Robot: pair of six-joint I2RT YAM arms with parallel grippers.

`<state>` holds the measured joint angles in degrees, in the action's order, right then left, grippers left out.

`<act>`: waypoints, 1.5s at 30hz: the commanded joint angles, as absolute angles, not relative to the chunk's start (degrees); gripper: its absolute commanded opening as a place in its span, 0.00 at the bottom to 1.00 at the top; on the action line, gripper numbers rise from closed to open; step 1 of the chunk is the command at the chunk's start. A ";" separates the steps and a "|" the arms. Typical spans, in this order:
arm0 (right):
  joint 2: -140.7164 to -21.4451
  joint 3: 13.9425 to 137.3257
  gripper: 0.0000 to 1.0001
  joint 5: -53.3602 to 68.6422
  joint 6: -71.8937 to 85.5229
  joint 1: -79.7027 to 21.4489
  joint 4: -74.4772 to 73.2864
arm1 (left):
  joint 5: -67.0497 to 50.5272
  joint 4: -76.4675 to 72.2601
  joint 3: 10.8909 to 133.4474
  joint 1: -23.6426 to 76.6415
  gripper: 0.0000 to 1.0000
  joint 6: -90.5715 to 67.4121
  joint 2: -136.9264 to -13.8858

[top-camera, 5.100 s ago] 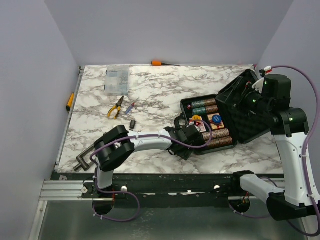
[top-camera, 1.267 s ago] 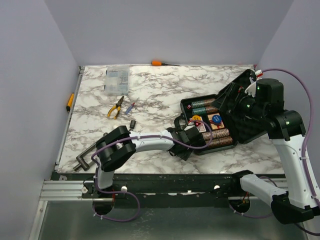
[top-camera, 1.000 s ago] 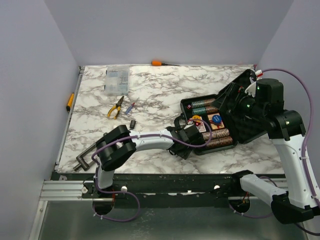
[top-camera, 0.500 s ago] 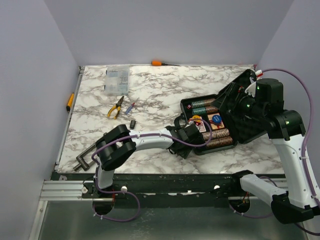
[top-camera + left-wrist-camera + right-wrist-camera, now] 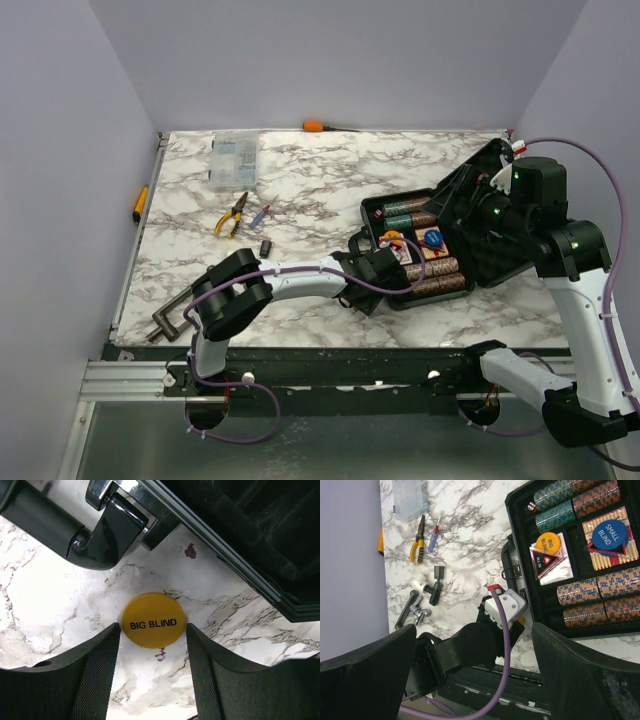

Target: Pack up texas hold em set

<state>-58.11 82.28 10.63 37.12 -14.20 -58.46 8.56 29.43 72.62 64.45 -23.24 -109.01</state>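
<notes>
Closing in since a second ago, the left gripper [image 5: 152, 630] is flanking the round yellow BIG BLIND disc [image 5: 153, 620], lying on the marble table [image 5: 50, 610] just beside the black rectangular hard case [image 5: 517, 545]; whether it is gripping, I cannot tell. The right gripper [image 5: 474, 626] is hovering wide open.

A clear parts box [image 5: 233, 160] is set far left on the marble table [image 5: 320, 190]. Yellow-handled pliers [image 5: 232, 215] and a small screwdriver [image 5: 262, 214] are laid nearer, with a clamp [image 5: 172, 316] at the near-left edge.
</notes>
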 commanded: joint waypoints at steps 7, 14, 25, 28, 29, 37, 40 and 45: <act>-57.69 82.00 1.00 10.71 38.19 -14.50 -59.19 | 7.87 29.27 72.45 64.12 0.56 -22.26 -111.74; -57.66 81.76 1.00 11.34 38.68 -14.50 -59.78 | 8.33 29.27 73.49 64.17 0.55 -22.39 -112.58; -56.52 81.68 1.00 10.99 39.29 -14.50 -60.27 | 9.44 29.40 70.83 64.48 0.44 -23.68 -110.87; -56.10 81.39 1.00 10.99 39.38 -14.49 -60.30 | 9.99 29.49 70.17 64.84 0.43 -23.88 -109.32; -55.99 81.25 1.00 11.04 39.48 -14.50 -60.20 | 10.23 29.49 69.90 64.90 0.43 -23.99 -108.59; -55.21 77.07 1.00 12.45 40.29 -14.50 -59.25 | 11.51 28.80 67.27 65.47 0.43 -24.17 -100.72; -54.47 74.64 1.00 13.96 40.77 -14.50 -58.59 | 12.03 28.65 66.17 65.70 0.43 -23.95 -97.99; -53.94 72.25 1.00 15.21 40.91 -14.46 -58.47 | 12.90 28.87 65.00 66.06 0.43 -24.01 -93.43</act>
<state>-55.31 73.84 12.58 40.49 -14.20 -59.24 10.72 28.91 66.24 65.52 -23.57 -98.21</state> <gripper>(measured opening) 0.998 0.475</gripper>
